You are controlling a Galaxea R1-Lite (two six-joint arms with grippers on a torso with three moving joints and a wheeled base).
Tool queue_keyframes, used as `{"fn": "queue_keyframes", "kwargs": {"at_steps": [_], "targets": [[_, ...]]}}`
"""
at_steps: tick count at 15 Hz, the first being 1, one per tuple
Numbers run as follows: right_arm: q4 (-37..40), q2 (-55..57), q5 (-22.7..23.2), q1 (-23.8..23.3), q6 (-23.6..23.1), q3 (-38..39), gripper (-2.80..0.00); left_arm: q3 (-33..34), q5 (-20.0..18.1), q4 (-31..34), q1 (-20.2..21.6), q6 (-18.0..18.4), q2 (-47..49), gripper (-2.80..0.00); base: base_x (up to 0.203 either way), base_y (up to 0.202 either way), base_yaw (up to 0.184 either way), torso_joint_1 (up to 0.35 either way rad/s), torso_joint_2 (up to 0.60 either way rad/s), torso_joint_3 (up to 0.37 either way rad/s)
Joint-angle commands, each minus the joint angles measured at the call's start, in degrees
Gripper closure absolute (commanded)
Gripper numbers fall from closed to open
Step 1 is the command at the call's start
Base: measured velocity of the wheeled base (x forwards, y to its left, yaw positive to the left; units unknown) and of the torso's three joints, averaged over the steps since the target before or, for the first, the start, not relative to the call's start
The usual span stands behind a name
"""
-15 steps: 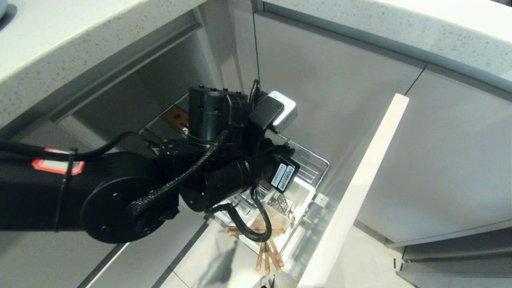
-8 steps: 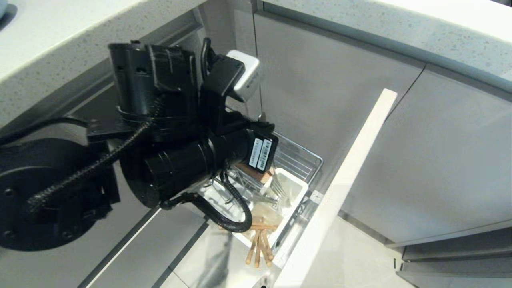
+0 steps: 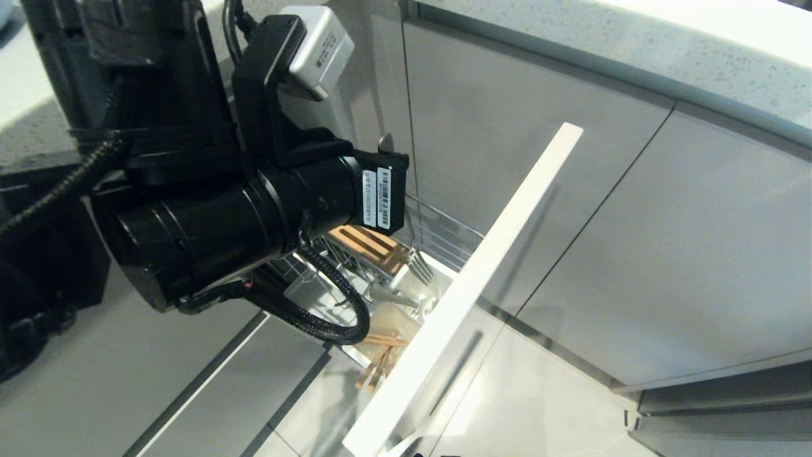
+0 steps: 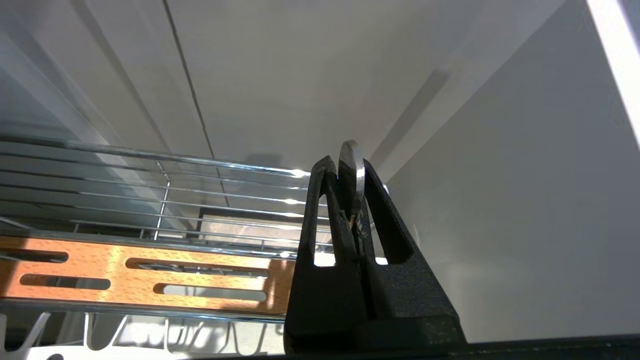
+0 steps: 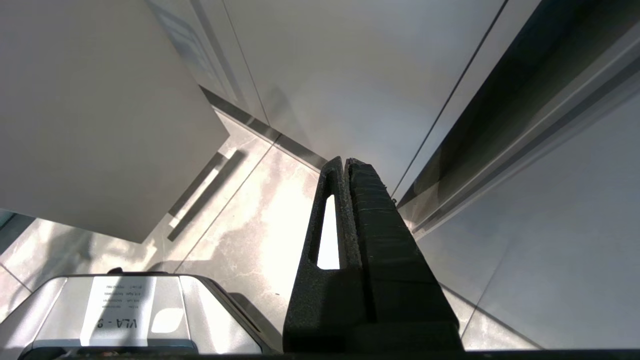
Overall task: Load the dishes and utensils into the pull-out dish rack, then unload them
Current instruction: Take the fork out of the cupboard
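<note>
My left gripper (image 4: 346, 162) is shut on the slim silver utensil (image 4: 351, 172), whose rounded end sticks out past the fingertips. It hangs above the pull-out dish rack (image 4: 150, 165), next to the slotted wooden strip (image 4: 135, 272). In the head view the left arm (image 3: 254, 203) fills the left side, and the utensil's tip (image 3: 385, 142) shows above its end. Under it the rack (image 3: 444, 235) holds wooden chopsticks (image 3: 377, 365) in the white caddy. The dishes are out of view. My right gripper (image 5: 345, 162) is shut and empty, pointing level.
The rack's pale front panel (image 3: 482, 273) stands out diagonally from grey cabinet doors (image 3: 634, 241). A speckled countertop (image 3: 666, 44) runs above. Tiled floor (image 3: 539, 406) lies to the right of the panel. The robot's base (image 5: 110, 310) shows in the right wrist view.
The left arm has risen toward the camera and to the left, carrying the silver utensil up out of the rack. The rack and its front panel have slid left, toward the cabinet opening.
</note>
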Motion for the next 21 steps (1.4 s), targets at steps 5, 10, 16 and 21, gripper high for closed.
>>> {"fn": "queue_keyframes", "kwargs": {"at_steps": [5,10,16,21], "targets": [[-0.03,0.0,-0.06,0.02,0.01,0.0,0.0,-1.38,1.06,-0.2,0.1,-0.43,-2.46,0.0,0.0,0.0,0.0,0.0,0.0,0.0],[-0.04,0.0,-0.06,0.02,0.01,0.06,0.0,-6.07,3.51,-0.33,-0.01,-0.42,-6.57,0.0,0.0,0.0,0.0,0.0,0.0,0.0],[-0.04,0.0,-0.05,0.02,0.01,0.09,0.0,-12.54,5.09,-0.78,-0.92,2.73,-10.37,0.0,0.0,0.0,0.0,0.0,0.0,0.0],[-0.04,0.0,-0.04,0.02,0.01,0.09,0.0,-15.78,7.11,-9.45,-1.12,4.93,-10.37,0.0,0.0,0.0,0.0,0.0,0.0,0.0]]}}
